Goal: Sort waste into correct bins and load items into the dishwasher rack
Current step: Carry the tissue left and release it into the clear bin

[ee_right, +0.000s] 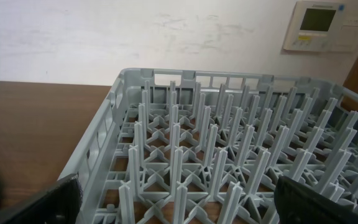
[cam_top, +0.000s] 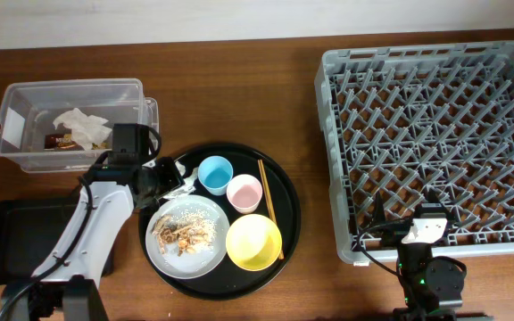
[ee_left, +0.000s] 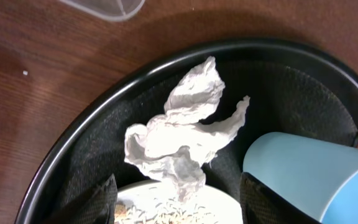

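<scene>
From above, the left gripper (cam_top: 169, 178) hides its fingers. The left wrist view shows them apart, one on each side of the crumpled tissue (ee_left: 179, 134), which lies on the round black tray (ee_left: 73, 162), and not touching it. At the right, the right gripper (ee_right: 179, 205) stands wide open at the near edge of the dishwasher rack (ee_right: 104, 130).

A large round black tray (cam_top: 290, 209) rests on the wooden table (cam_top: 239, 89); a wall panel (ee_right: 325, 25) hangs beyond.

No legible text anywhere in view
</scene>
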